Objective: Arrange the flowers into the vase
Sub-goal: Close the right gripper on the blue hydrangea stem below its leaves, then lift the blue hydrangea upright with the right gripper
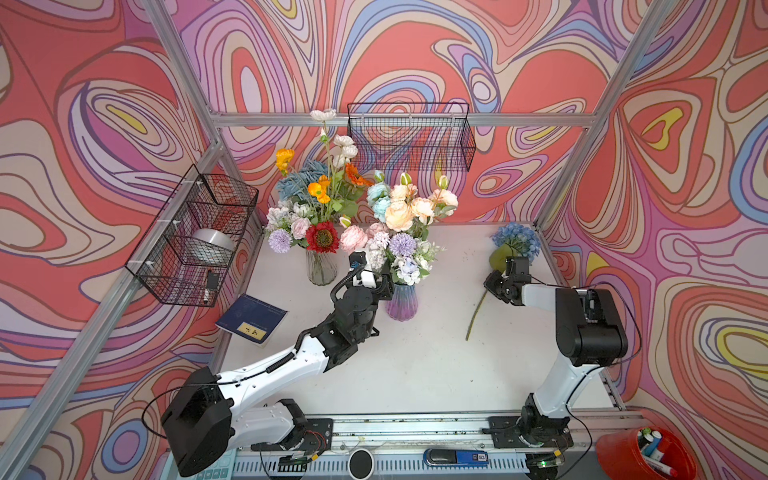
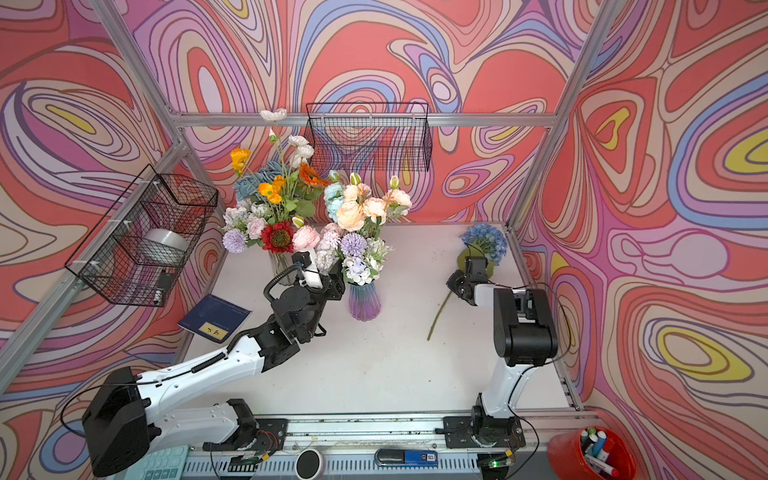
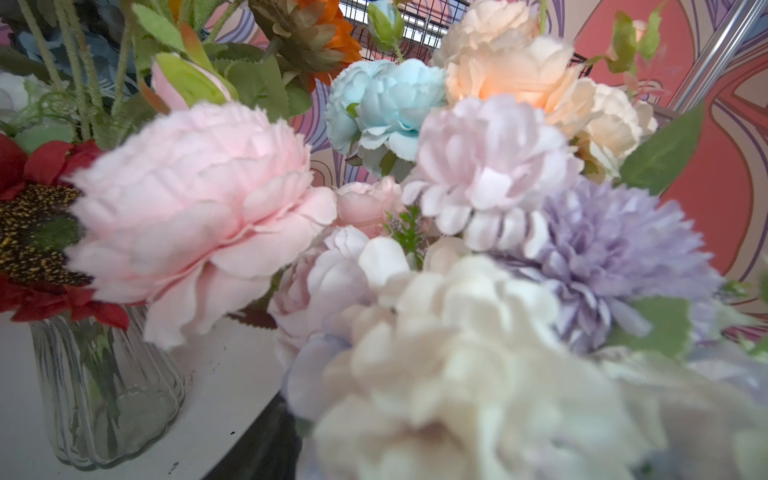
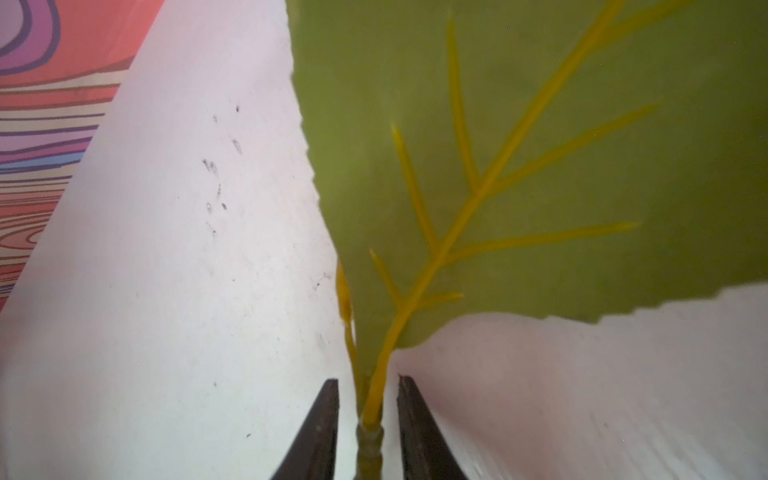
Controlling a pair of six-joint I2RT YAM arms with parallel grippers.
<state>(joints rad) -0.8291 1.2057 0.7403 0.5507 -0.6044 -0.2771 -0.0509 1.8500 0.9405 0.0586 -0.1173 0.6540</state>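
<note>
Stem (image 4: 369, 451) inside right pincer (image 4: 368, 399), narrowly parted, ungripped: wrist view only | left pincer (image 1: 385, 286) part open

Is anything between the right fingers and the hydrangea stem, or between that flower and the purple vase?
Nothing at the grip: the right gripper has a finger on either side of the hydrangea stem. The table across to the purple vase is bare, but flowers crowd its mouth.

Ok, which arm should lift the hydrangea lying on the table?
Right. The right gripper straddles the hydrangea stem, jaws not yet closed on it; the left gripper sits away at the purple vase.
</note>
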